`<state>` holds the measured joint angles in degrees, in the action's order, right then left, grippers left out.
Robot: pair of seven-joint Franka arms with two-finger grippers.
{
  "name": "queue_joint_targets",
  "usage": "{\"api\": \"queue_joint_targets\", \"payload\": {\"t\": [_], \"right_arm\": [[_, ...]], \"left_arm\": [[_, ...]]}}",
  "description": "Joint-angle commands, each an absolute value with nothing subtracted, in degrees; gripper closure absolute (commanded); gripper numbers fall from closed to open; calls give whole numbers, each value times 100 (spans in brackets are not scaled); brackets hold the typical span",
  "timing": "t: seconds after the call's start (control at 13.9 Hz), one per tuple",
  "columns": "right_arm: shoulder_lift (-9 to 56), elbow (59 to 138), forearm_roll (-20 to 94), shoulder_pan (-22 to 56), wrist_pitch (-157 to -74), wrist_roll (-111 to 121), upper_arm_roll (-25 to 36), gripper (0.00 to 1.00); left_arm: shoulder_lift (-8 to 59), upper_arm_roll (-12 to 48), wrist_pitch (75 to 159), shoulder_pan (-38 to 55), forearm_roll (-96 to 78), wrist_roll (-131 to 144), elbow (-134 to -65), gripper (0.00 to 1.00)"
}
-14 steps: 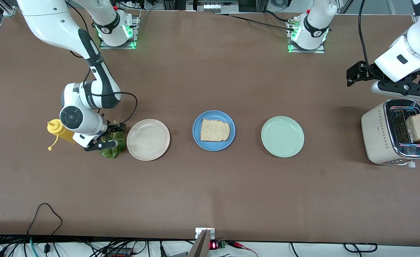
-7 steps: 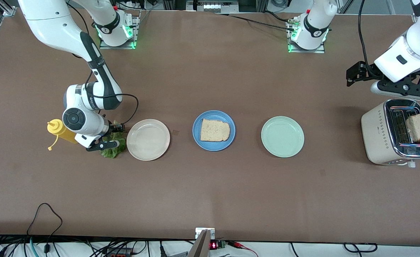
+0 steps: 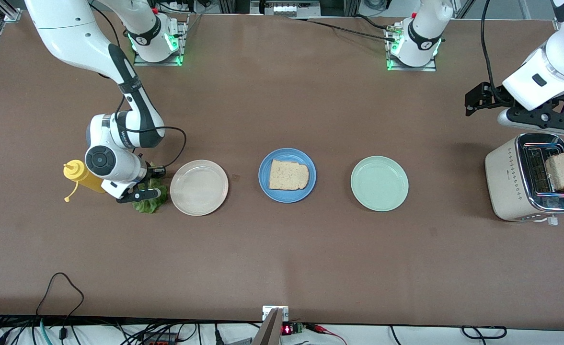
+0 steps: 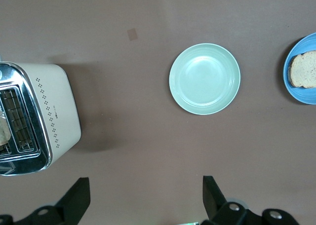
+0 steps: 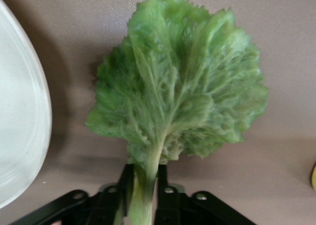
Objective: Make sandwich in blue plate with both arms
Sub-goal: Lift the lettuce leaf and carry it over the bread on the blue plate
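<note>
Counter holds one bread slice (image 3: 288,175) on the blue plate (image 3: 264,182); my right claw (image 5: 141,191) pinches the lettuce (image 5: 180,94) stem, left claw (image 4: 143,198) waits wide open above the toaster (image 3: 507,178); lettuce and the toaster's slice (image 3: 562,171) remain.

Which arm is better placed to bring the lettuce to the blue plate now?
The right arm, probably. Its gripper has its jaws pinching the lettuce stem beside the beige plate. The left gripper waits open over the toaster, away from the blue plate.

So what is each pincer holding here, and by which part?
Right pincer grips the lettuce leaf by its stem. Left pincer, open over the toaster, holds nothing.
</note>
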<state>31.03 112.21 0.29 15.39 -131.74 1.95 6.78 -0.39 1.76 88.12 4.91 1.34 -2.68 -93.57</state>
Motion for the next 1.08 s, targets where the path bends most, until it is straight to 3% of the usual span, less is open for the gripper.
{"api": "queue_joint_targets", "payload": {"t": [0.0,0.14,0.43,0.65,1.01], "right_arm": [[3059,11215,9,1547,-13166,194,686,91],[2980,11136,9,1547,-13131,228,694,99],[2331,11049,0,1529,-12746,307,694,100],[2276,10093,44,1704,-11790,649,598,100],[2312,9458,-8,1872,-11601,1764,-367,100]], "left_arm": [[-105,193,8807,475,62,-290,-9396,0],[-105,202,8807,475,62,-299,-9396,0],[-105,193,8807,475,62,-290,-9396,0],[-105,202,8754,475,53,-281,-9396,0],[18,202,8701,510,53,-316,-9246,0]]}}
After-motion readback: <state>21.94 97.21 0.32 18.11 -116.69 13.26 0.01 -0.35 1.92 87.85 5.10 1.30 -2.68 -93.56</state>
